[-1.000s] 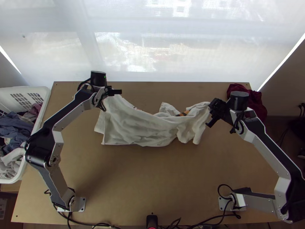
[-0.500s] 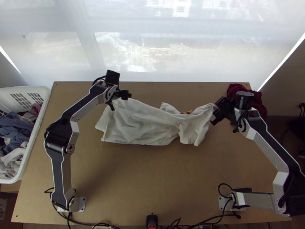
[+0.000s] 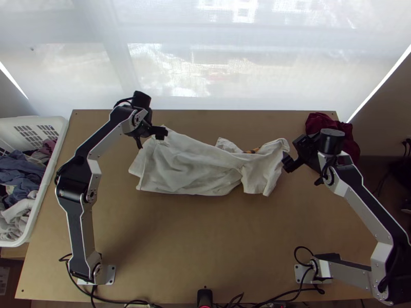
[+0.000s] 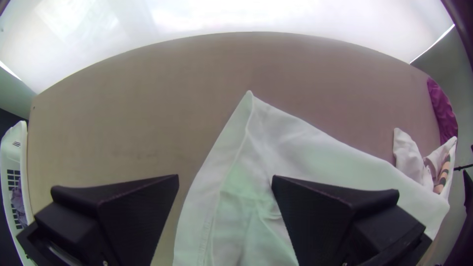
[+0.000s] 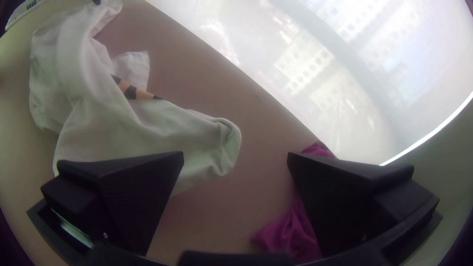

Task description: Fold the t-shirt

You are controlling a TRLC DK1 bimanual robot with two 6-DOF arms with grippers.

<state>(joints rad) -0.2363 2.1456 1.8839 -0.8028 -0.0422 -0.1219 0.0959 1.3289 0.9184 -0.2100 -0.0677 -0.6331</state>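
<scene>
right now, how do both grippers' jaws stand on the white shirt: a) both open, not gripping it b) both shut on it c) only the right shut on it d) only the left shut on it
a, the left gripper and right gripper have jaws spread wide apart, no cloth pinched between them

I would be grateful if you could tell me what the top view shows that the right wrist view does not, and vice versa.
The top view adds the left arm's base, the right arm's base and the blue clothes in the basket.

The right wrist view adds the wide gap between the right gripper's fingers.

Both share the white t-shirt lying rumpled, its orange patch with black marks, the maroon cloth, the wooden table and part of the white basket.
</scene>
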